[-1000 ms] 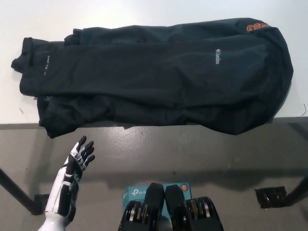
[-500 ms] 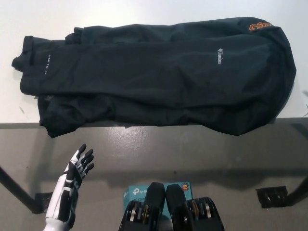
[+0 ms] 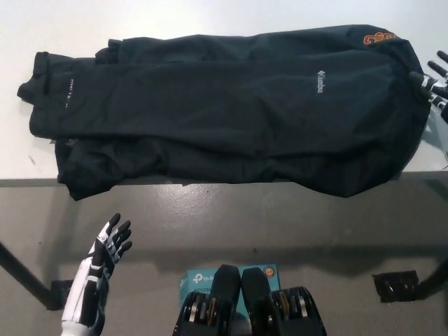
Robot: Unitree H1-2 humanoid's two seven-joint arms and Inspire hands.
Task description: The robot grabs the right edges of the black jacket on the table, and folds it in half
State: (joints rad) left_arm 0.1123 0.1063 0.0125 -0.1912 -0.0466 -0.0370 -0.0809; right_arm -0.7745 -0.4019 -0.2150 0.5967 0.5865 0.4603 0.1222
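Since a second ago my left hand [image 3: 106, 248] has sunk a little lower below the counter [image 3: 210, 21], and my right hand [image 3: 435, 78] has come into view at the far right edge, where nothing showed before. Only its fingertips show, apart from one another and holding nothing, just beside the right edge of the black jacket [image 3: 231, 112]. Left hand rests low at the lower left, fingers spread, empty, well apart from the cloth.

Jacket lies flat across the counter, long axis left to right, sleeve cuff at the left, orange logo [image 3: 376, 36] at the far right corner, small white logo [image 3: 318, 80] right of centre. Its near hem droops over the counter's front edge.

Judgement, step in hand: right hand is arriving at the right edge; grasp not yet made.

Risks from here:
- The rounded right end looks several layers thick. Pinching only the top layer would peel it open instead of folding the whole garment.
- Overhanging near hem: a pull leftward could drag the jacket off the front edge.
- The cloth looks slick, so it may slip from a shallow grip mid-fold.
- Most of the right hand is outside the view, so I cannot confirm contact.
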